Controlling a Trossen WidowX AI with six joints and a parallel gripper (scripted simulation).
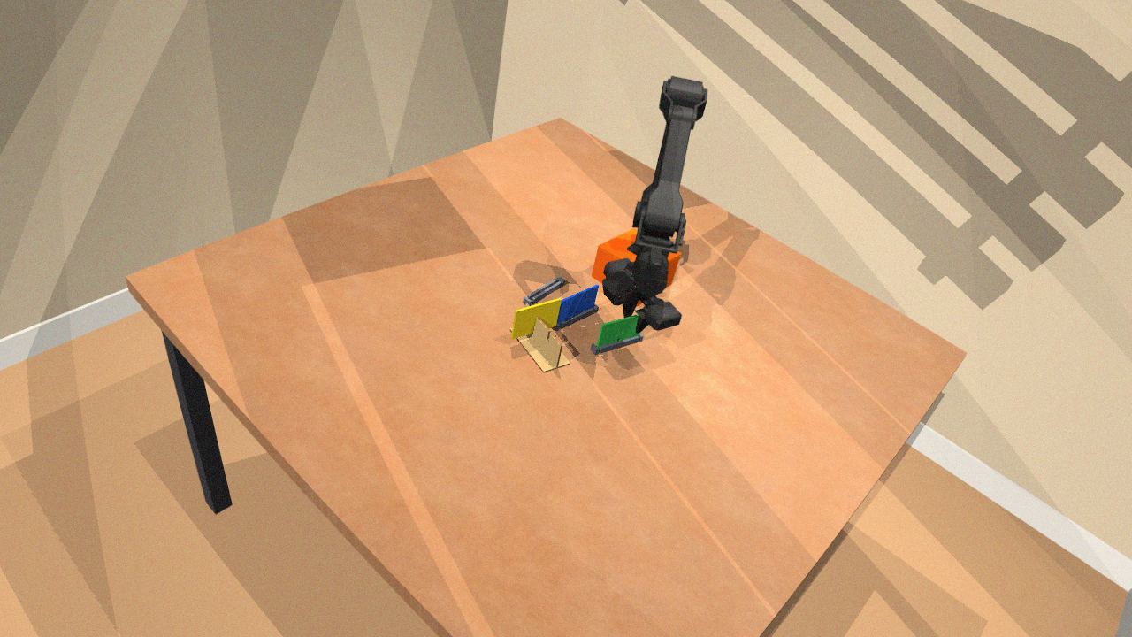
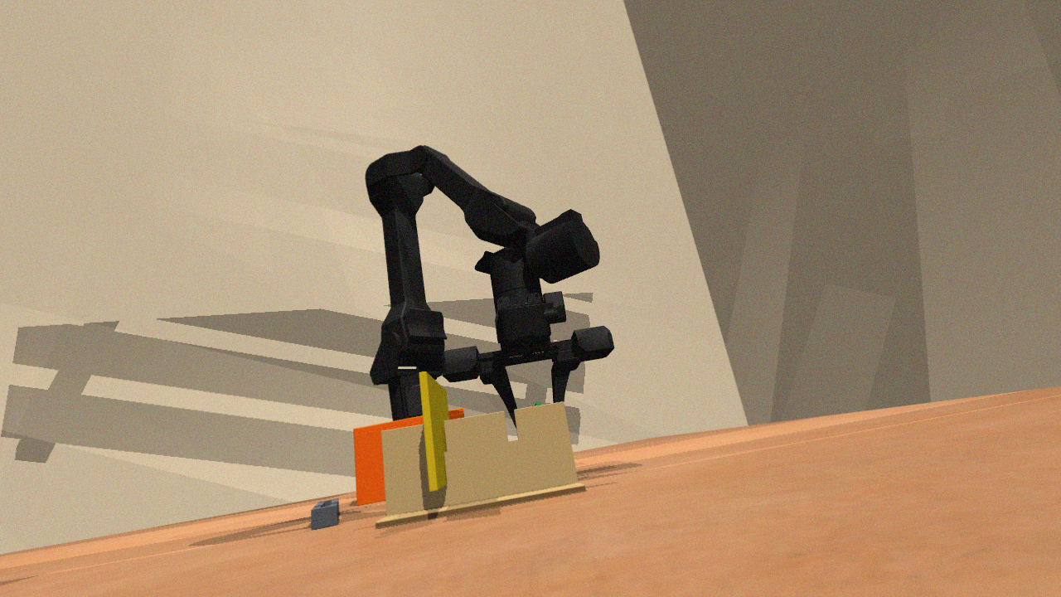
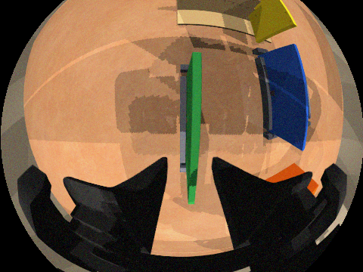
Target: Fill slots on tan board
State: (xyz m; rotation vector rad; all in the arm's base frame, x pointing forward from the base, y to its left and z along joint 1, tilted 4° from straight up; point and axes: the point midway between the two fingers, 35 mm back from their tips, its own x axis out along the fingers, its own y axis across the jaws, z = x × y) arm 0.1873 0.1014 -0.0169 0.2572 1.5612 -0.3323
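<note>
Two dark fingers, spread apart with nothing pinched — the hand [image 1: 633,320] [image 2: 535,415] [image 3: 190,162] hovers low, the green board [image 1: 617,330] [image 3: 193,121] standing in its holder [image 1: 618,345] [image 3: 183,113] just ahead of the fingertips in the wrist view! Yellow board [image 1: 535,318] [image 2: 433,434] [image 3: 273,20] — crosswise on the tan board [image 1: 544,341] [image 2: 474,456] [image 3: 212,18], one slot open.

The matte black arm [image 1: 672,154] [image 2: 404,252] has chunky angular joints, a fat cylindrical wrist housing [image 2: 564,247] and tapering, pointed fingers [image 2: 501,390].
</note>
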